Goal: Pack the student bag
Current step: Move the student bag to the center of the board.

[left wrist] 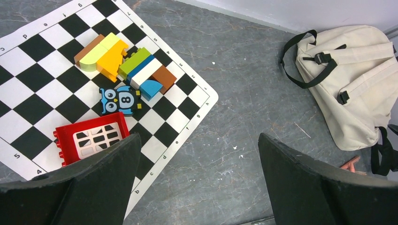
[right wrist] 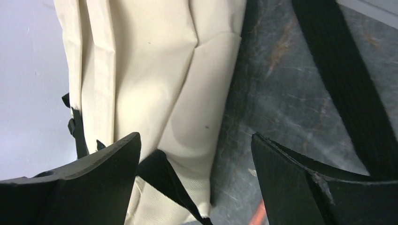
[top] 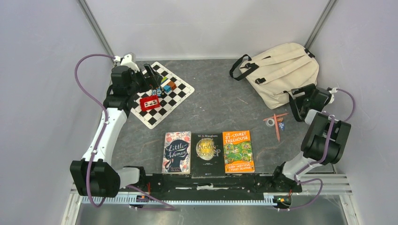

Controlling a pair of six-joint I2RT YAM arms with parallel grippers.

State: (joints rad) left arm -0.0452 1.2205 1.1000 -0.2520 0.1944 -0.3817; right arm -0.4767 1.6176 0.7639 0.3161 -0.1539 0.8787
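The student bag [top: 277, 70] is a cream canvas backpack with black straps, lying flat at the back right of the table. My right gripper [top: 297, 101] hovers low at its near corner. In the right wrist view this gripper [right wrist: 196, 140] is open, its jaws set wide on either side of the bag's cream corner [right wrist: 155, 70] and a black strap tab [right wrist: 164, 176], gripping neither. My left gripper [top: 152, 77] is over the chessboard at the back left. It [left wrist: 198, 138] is open, with only the chessboard's corner and bare table between its fingers.
Three books [top: 177, 152] [top: 207, 153] [top: 238, 151] lie side by side at the front centre. A chessboard mat [left wrist: 42, 84] carries coloured toy blocks [left wrist: 124, 65], an owl piece [left wrist: 119, 100] and a red grille block [left wrist: 91, 138]. A pencil and small items [top: 277, 124] lie near the bag.
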